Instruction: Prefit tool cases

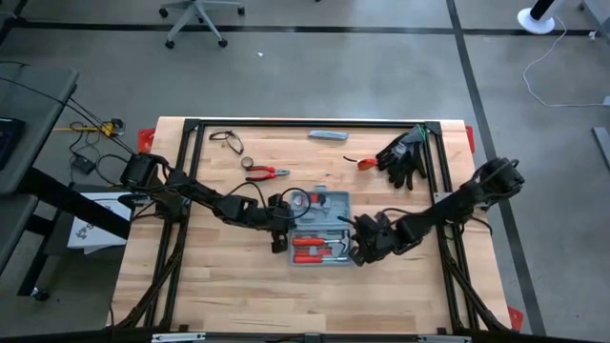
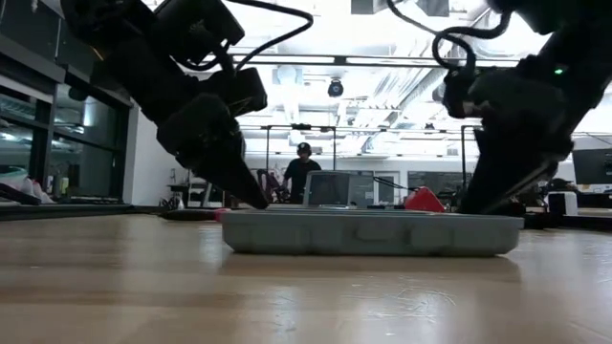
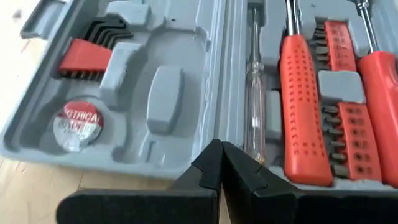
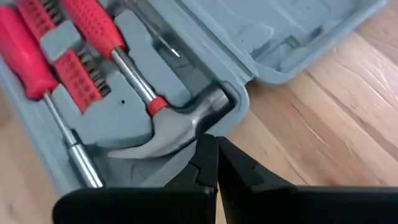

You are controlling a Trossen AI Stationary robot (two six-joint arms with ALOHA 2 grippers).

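Where the light wooden table [image 1: 238, 286] sits inside a black frame, grey concrete floor surrounds it, with an office chair [image 1: 195, 19] beyond its far edge; the low view looks into a bright workshop where a person [image 2: 302, 172] stands far behind. The tool case [image 1: 319, 227] lies open and flat at the middle of the table, both halves facing up. Its hinge line runs left to right; the lid half lies toward the far edge, the tool half with red-handled tools toward the near edge. The left gripper [image 1: 278, 243], fingers pressed together and holding nothing, is at the case's left edge. The right gripper [image 1: 357, 250], likewise closed and empty, is at the right end beside the hammer [image 4: 168, 134]. Pliers [image 1: 267, 173], black gloves [image 1: 405, 152] and a slim grey bar [image 1: 328, 135] lie well apart, farther back.
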